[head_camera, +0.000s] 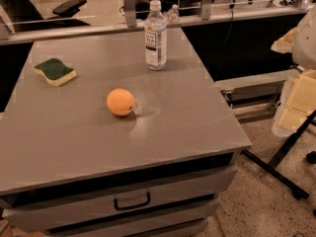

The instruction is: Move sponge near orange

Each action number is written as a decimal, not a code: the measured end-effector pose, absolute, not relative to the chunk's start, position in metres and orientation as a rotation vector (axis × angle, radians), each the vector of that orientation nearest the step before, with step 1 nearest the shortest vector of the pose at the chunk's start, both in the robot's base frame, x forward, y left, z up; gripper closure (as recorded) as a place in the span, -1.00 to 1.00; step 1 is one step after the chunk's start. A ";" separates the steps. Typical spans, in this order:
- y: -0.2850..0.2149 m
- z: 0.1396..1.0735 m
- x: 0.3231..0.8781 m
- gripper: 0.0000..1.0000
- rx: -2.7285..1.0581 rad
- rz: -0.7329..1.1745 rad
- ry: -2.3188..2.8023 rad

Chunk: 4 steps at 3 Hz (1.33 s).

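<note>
Grey counter (187, 127) with drawers below, seen from its front edge; the task is at its start.

Far left: the sponge (55, 71) lies flat, green side up, close to the counter's left edge and towards the rear left corner. Nothing touches it.

Centre: the orange (120, 101) rests on the bare top, about midway between the left and right edges and nearer the middle than the front edge. It is well apart from the sponge, with open counter between the two, so the required nearness is not yet achieved.

Right of centre: a clear water bottle (155, 36) stands upright near the rear edge, behind and slightly right of the orange and clear of the straight line from sponge to orange.

Far right: the gripper (296, 105), with pale yellow pads, hangs beyond the counter's right edge, off the top and on the opposite side from the sponge. Whether it is open or closed cannot be told; it is not holding the sponge.

Judged status: nothing done. Remaining steps are the reach across the counter to the left edge, the grasp, the carry and the release beside the orange.
</note>
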<state>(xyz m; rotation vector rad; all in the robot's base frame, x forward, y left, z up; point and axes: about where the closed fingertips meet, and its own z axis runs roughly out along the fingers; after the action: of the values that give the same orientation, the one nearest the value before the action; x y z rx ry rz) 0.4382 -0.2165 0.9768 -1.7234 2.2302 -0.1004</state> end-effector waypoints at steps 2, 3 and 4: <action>-0.198 0.979 0.441 -1.00 -1.720 -0.071 2.237; -0.144 0.981 0.454 -1.00 -1.709 0.054 2.218; -0.076 0.973 0.467 -1.00 -1.671 0.222 2.210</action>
<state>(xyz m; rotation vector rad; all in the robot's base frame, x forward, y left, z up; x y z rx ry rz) 0.4670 -0.0761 0.9731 -1.6713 2.2105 0.2224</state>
